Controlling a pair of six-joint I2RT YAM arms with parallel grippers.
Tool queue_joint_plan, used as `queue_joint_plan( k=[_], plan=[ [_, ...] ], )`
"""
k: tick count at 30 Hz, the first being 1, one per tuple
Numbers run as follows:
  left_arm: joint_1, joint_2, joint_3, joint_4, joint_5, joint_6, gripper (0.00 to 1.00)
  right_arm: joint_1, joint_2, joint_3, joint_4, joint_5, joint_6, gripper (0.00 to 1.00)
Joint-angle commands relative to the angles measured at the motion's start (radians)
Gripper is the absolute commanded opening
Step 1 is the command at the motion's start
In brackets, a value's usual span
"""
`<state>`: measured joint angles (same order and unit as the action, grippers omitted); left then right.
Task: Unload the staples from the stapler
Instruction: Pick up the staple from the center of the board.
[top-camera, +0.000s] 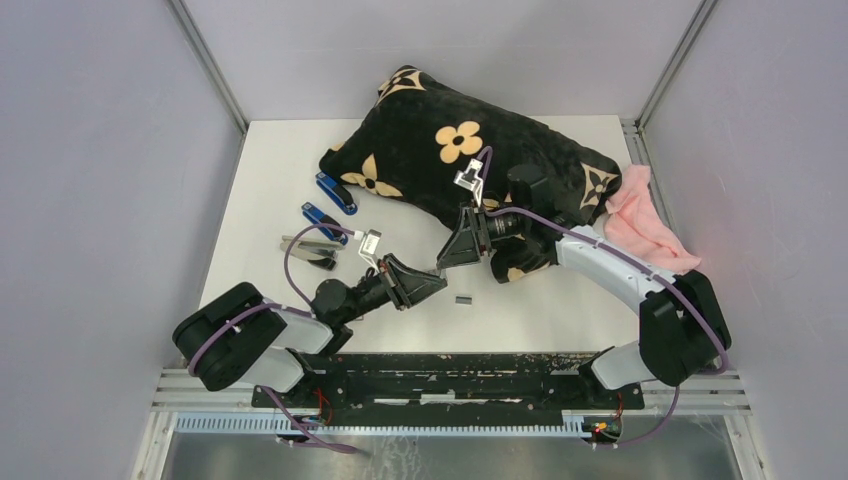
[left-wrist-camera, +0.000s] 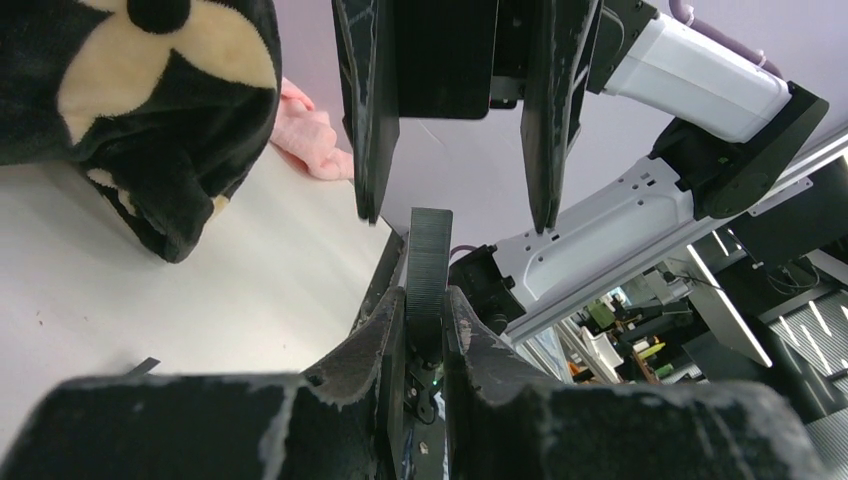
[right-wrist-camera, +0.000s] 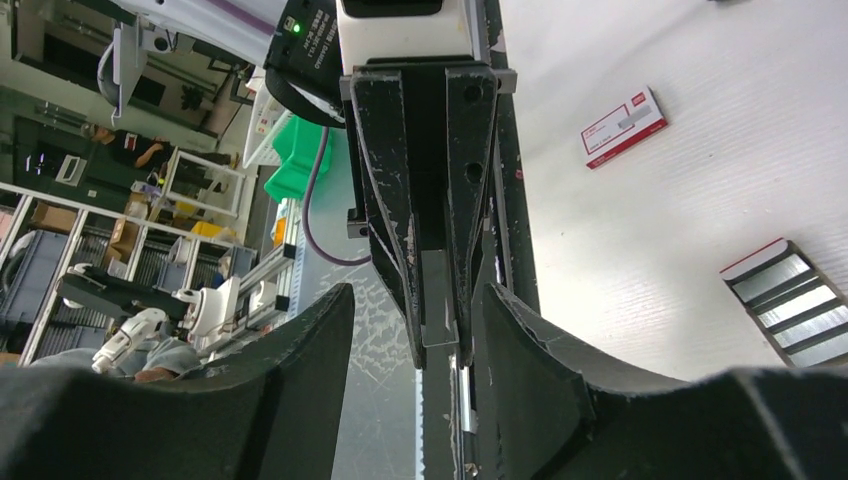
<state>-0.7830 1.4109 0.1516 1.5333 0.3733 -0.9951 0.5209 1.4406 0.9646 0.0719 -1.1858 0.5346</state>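
One staple strip on table near pillow. Left gripper clamped on ribbed strip, likely staples. Right gripper jaws apart around it. Staplers beside pillow: contents not visible.

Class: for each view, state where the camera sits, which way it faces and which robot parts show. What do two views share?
Top external: above and behind the bases, looking down at the table; left arm and right arm show.
Left wrist: on the left arm, facing the open right hand; its own left hand clamps a staple strip.
Right wrist: on the right arm, facing the left hand; its own spread fingers frame it.
Shared: both wrist views show the staple strip.
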Motion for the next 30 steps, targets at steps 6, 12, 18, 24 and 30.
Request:
queue_joint_plan(
  k=[6, 12, 18, 24, 30],
  plan=[
    [-0.003, -0.024, 0.03, 0.188, -0.051, -0.007, 0.08, 0.021, 0.006, 0.023, -0.015, -0.035, -0.058, 0.48],
    [-0.002, -0.032, 0.023, 0.188, -0.052, -0.008, 0.08, 0.021, 0.003, 0.032, -0.038, -0.038, -0.079, 0.41],
    [-0.003, -0.035, 0.019, 0.185, -0.048, -0.01, 0.08, 0.019, -0.004, 0.043, -0.067, -0.031, -0.108, 0.37],
    [-0.002, -0.035, 0.019, 0.18, -0.039, -0.012, 0.08, 0.011, -0.013, 0.048, -0.078, -0.032, -0.112, 0.36],
    [-0.002, -0.029, 0.019, 0.177, -0.031, -0.014, 0.08, -0.002, -0.024, 0.049, -0.075, -0.032, -0.106, 0.36]
  ],
)
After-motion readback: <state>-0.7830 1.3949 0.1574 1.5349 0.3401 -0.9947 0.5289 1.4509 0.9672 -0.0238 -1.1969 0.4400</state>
